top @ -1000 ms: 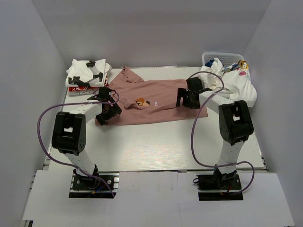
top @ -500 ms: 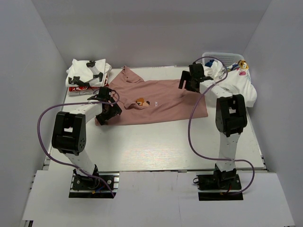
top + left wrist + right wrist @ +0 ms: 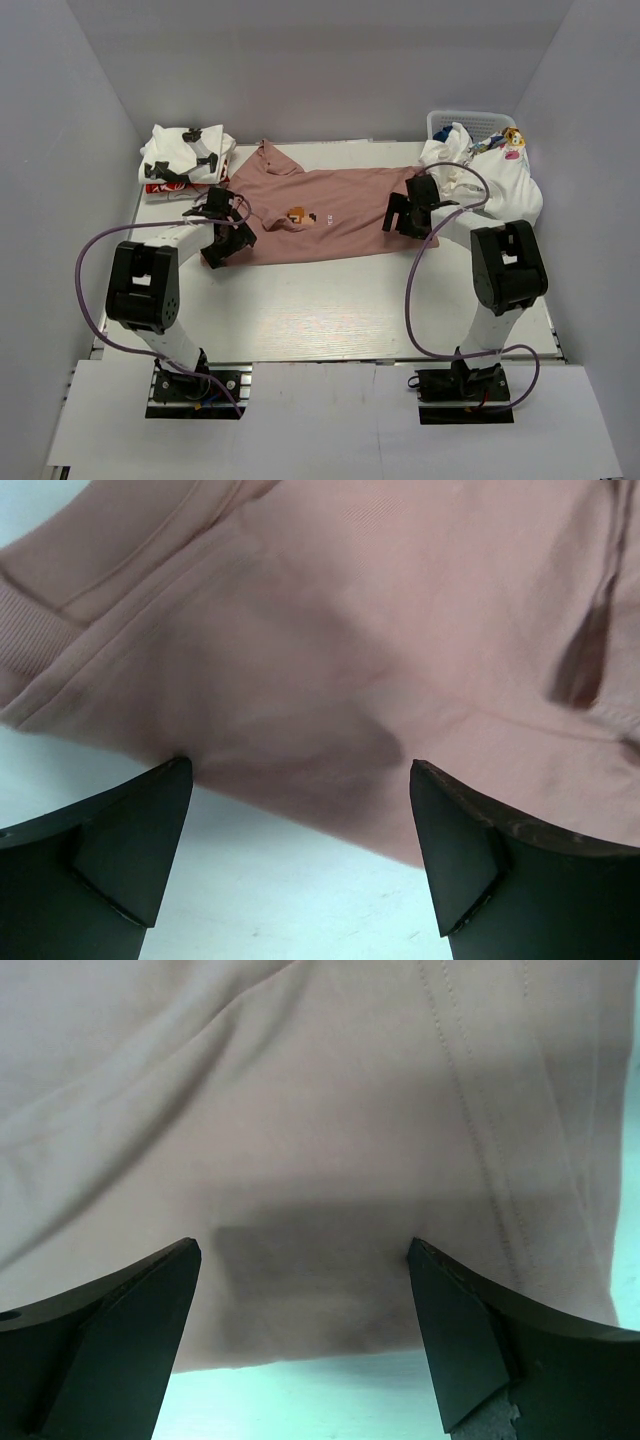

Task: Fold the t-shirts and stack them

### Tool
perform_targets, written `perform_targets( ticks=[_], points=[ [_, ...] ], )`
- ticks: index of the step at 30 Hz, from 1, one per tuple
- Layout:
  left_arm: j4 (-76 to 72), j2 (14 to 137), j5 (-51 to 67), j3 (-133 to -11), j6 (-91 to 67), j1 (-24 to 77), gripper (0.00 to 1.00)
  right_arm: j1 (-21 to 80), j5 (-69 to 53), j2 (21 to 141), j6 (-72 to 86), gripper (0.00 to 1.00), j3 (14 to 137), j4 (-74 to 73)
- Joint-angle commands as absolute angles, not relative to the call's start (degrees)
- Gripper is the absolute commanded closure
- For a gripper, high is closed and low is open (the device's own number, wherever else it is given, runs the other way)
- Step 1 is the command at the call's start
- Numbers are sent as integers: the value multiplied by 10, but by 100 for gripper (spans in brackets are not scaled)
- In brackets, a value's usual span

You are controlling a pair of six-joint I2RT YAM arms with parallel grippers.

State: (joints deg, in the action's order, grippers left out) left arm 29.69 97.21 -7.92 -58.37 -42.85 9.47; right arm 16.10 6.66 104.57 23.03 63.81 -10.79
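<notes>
At the far left corner of the flat white table [image 3: 320, 310], a pile of white cotton t-shirts [image 3: 185, 160] with black prints is seen, and a strip of red print shows at its near edge. Just beside this pile, the left gripper [image 3: 228, 243] is held low over the near-left edge of a dusty-pink cotton t-shirt [image 3: 330, 215]. In the left wrist view the left gripper [image 3: 300, 780] is seen spread wide, with the pink hem and a seam lying between the two black fingers [image 3: 130, 850] and nothing grasped.

The dusty-pink cotton t-shirt is laid out flat across the far half of the table, between the two arms. Its collar is turned toward the far left, and a small pixel-style print [image 3: 298, 214] is seen near its middle.

The right gripper [image 3: 405, 222] is held above the right end of the pink shirt. In the right wrist view the right gripper [image 3: 303, 1260] is likewise seen fully released. Pink cloth with two lines of stitching lies below it, its edge runs between the fingers [image 3: 120, 1330], and bare table shows beyond that edge.

At the far right corner a white plastic mesh basket [image 3: 470, 120] is placed. It is filled with white t-shirts with cartoon prints [image 3: 505, 190], which are heaped over its near rim and spill onto the table. A bit of royal-blue fabric [image 3: 487, 146] is seen among them inside the basket.
</notes>
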Motion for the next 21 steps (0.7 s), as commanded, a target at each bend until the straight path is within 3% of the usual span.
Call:
perform_targets(
  ticks=[1, 11, 17, 21],
  points=[
    [309, 923, -73, -549, -431, 91, 0, 160, 47, 1038, 270, 10, 599, -117],
    [388, 782, -11, -333, -503, 103, 0, 165, 43, 837, 353, 10, 339, -184],
    [439, 587, 18, -305, -512, 103, 0, 177, 91, 658, 307, 10, 306, -277],
    [417, 597, -2, -386, -484, 103, 0, 206, 55, 587, 244, 10, 372, -276]
  ],
)
